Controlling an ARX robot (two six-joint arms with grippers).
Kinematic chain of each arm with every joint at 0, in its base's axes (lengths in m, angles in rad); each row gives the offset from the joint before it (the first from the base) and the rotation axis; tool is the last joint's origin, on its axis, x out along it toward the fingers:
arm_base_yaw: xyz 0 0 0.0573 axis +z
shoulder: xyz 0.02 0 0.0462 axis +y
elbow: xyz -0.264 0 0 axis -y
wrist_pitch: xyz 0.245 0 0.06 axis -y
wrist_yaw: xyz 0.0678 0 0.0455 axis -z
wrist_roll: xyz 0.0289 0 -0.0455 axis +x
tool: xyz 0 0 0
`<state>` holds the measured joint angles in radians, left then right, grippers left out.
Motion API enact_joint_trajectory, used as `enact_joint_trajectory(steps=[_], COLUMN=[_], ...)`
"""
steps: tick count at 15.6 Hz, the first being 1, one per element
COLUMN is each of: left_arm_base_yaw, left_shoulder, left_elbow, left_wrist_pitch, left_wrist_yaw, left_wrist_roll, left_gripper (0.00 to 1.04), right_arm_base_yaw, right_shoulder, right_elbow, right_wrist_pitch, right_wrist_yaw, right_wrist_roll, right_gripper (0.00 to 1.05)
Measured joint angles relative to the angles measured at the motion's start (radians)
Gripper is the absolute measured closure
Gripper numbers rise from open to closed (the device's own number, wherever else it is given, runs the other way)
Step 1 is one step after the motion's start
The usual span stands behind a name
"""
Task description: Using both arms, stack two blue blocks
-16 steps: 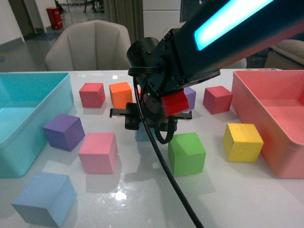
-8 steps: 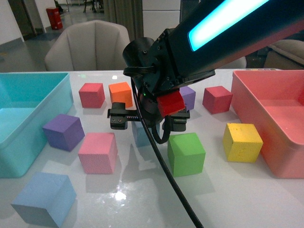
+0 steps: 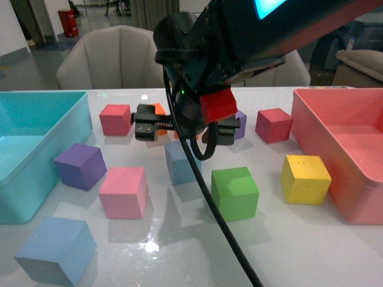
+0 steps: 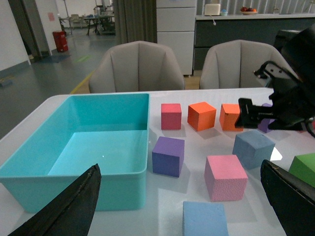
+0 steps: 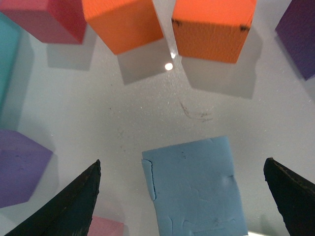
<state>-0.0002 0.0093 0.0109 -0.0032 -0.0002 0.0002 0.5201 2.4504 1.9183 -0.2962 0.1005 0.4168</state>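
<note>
One blue block [image 3: 179, 162] sits on the white table at the middle, and it also shows in the right wrist view [image 5: 194, 187] and the left wrist view [image 4: 252, 147]. My right gripper [image 3: 182, 133] hangs open just above it, jaws wide apart and empty [image 5: 182, 196]. The second blue block [image 3: 57, 250] lies at the front left. In the left wrist view it [image 4: 204, 219] sits low between the jaws of my open, empty left gripper [image 4: 181, 211], which is some way from it. The left arm is out of the front view.
A teal bin [image 3: 36, 119] stands at the left and a pink bin [image 3: 335, 137] at the right. Around the middle block lie a purple cube [image 3: 79, 165], a pink cube [image 3: 123, 191], a green cube [image 3: 235, 192], a yellow cube [image 3: 305, 178] and red cubes [image 3: 115, 119].
My right gripper has opened wider and risen from low over the middle blue block. The block stays on the table and now shows in full.
</note>
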Motion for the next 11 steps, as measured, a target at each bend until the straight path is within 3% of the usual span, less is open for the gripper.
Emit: enact_joint_trajectory(steps=[2,4,7,11], left_arm_base_yaw=[0.000,0.000,0.000,0.000], left_shoulder=[0.000,0.000,0.000,0.000], left_elbow=[0.000,0.000,0.000,0.000], left_wrist_pitch=[0.000,0.000,0.000,-0.001], left_wrist_yaw=[0.000,0.000,0.000,0.000], left_wrist_roll=[0.000,0.000,0.000,0.000], left_gripper=[0.07,0.07,0.07,0.07], right_arm_base_yaw=[-0.004,-0.005,-0.004,0.020], right_shoulder=[-0.110,-0.477,-0.676,-0.885], right_elbow=[-0.098,-0.503,-0.747,-1.001], right_wrist_pitch=[0.075,0.418,0.565,0.560], right_wrist_yaw=[0.015,0.111,0.152,0.185], right_wrist_roll=[-0.024,-0.106,-0.127,-0.122], right_gripper=[0.06,0.06,0.06,0.06])
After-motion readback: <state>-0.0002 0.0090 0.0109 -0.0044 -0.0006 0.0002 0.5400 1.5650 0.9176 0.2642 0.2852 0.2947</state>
